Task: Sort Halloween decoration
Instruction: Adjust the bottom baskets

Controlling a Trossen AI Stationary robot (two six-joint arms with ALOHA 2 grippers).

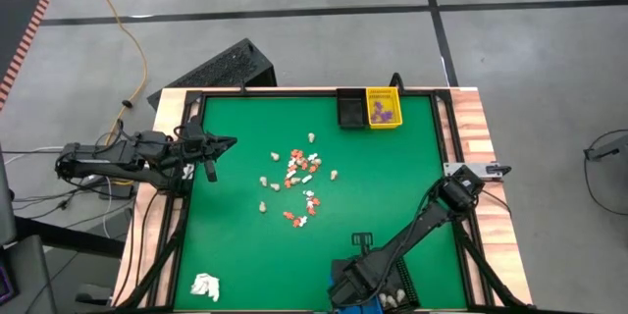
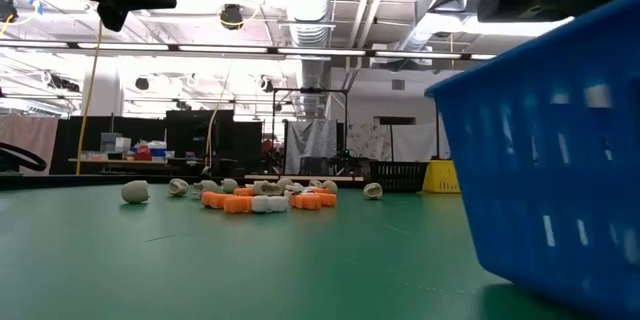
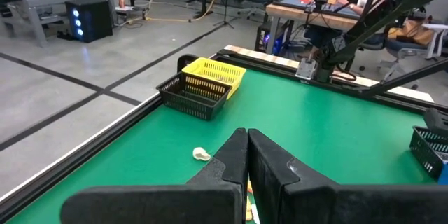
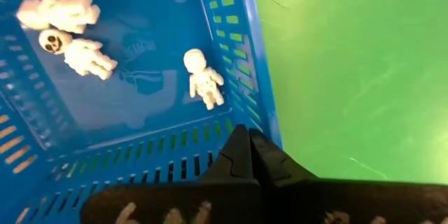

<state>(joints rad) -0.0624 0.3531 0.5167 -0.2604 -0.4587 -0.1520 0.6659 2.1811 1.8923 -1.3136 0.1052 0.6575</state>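
pieces (image 1: 297, 182) lying scattered mid-desk (image 1: 392, 206), some sitting sorted in blue bin (image 4: 126, 112) and yellow bin (image 1: 384, 108) | left gripper (image 1: 210, 164) hovering beside pile, fingers (image 3: 231, 161) pressed together, holding nothing | right gripper (image 4: 248, 155) hanging over blue bin, fingers together, empty | pieces looking light, rigid, likely skittering; pinching across the body seems best

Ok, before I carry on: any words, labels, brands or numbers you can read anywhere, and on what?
No readable text in any view.
Blue basket and the white skeleton figures in it: no markings.
Yellow basket and black basket: no labels visible.
Green table: bare.
Background room gear: too small and blurred to read.
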